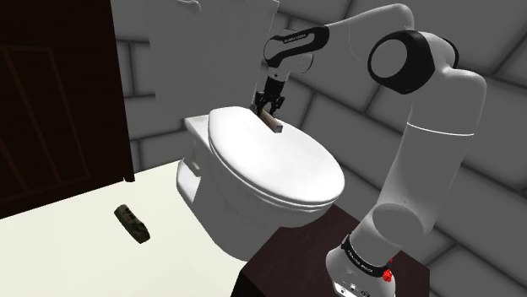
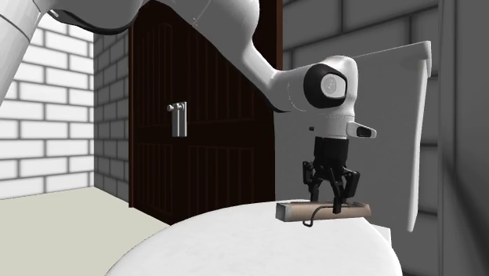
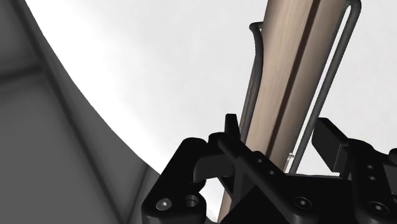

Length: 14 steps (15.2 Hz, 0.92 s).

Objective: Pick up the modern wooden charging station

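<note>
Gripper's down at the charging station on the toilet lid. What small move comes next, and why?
Probably close the gripper: its fingers straddle the wooden charging station, seemingly not yet clamping it, and it lies flat on the toilet lid.

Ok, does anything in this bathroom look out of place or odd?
Yes. A light wooden bar-shaped charging station with a dark wire frame lies on the closed white toilet lid, under the black end effector. A small dark oblong object lies loose on the pale floor. Neither belongs there.
</note>
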Tool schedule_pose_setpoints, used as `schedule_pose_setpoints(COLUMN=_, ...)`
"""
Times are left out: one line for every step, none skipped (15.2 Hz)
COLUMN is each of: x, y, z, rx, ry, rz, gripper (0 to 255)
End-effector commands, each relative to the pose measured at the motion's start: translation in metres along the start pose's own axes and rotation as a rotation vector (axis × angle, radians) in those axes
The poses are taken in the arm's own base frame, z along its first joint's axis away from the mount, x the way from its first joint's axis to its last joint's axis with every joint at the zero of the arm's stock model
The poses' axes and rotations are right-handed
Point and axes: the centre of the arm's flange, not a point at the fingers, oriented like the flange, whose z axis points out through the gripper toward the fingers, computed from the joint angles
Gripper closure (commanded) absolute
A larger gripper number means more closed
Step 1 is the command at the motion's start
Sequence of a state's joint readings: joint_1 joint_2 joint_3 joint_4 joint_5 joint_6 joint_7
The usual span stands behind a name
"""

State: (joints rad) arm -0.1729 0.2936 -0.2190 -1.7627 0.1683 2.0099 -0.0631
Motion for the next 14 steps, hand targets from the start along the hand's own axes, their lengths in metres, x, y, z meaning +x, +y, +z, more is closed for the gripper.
schedule_pose_setpoints(x=-0.001, y=-0.001, z=-0.011, rx=0.0, ry=0.0, rz=0.0, gripper=255)
schedule_pose_setpoints(x=-0.001, y=-0.002, z=-0.016, rx=0.0, ry=0.0, rz=0.0, gripper=255)
schedule_pose_setpoints(x=-0.001, y=-0.002, z=-0.021, rx=0.0, ry=0.0, rz=0.0, gripper=255)
schedule_pose_setpoints(x=-0.002, y=-0.003, z=-0.027, rx=0.0, ry=0.0, rz=0.0, gripper=255)
schedule_pose_setpoints(x=-0.002, y=-0.003, z=-0.032, rx=0.0, ry=0.0, rz=0.0, gripper=255)
schedule_pose_setpoints(x=-0.002, y=-0.003, z=-0.037, rx=0.0, ry=0.0, rz=0.0, gripper=255)
schedule_pose_setpoints(x=-0.002, y=-0.004, z=-0.043, rx=0.0, ry=0.0, rz=0.0, gripper=255)
schedule_pose_setpoints(x=-0.002, y=-0.004, z=-0.048, rx=0.0, ry=0.0, rz=0.0, gripper=255)
schedule_pose_setpoints(x=-0.002, y=-0.005, z=-0.053, rx=0.0, ry=0.0, rz=0.0, gripper=255)
schedule_pose_setpoints(x=-0.003, y=-0.005, z=-0.058, rx=0.0, ry=0.0, rz=0.0, gripper=255)
schedule_pose_setpoints(x=-0.003, y=-0.006, z=-0.064, rx=0.0, ry=0.0, rz=0.0, gripper=255)
schedule_pose_setpoints(x=-0.003, y=-0.006, z=-0.069, rx=0.0, ry=0.0, rz=0.0, gripper=255)
schedule_pose_setpoints(x=-0.003, y=-0.006, z=-0.07, rx=0.0, ry=0.0, rz=0.0, gripper=255)
schedule_pose_setpoints(x=-0.003, y=-0.006, z=-0.07, rx=0.0, ry=0.0, rz=0.0, gripper=255)
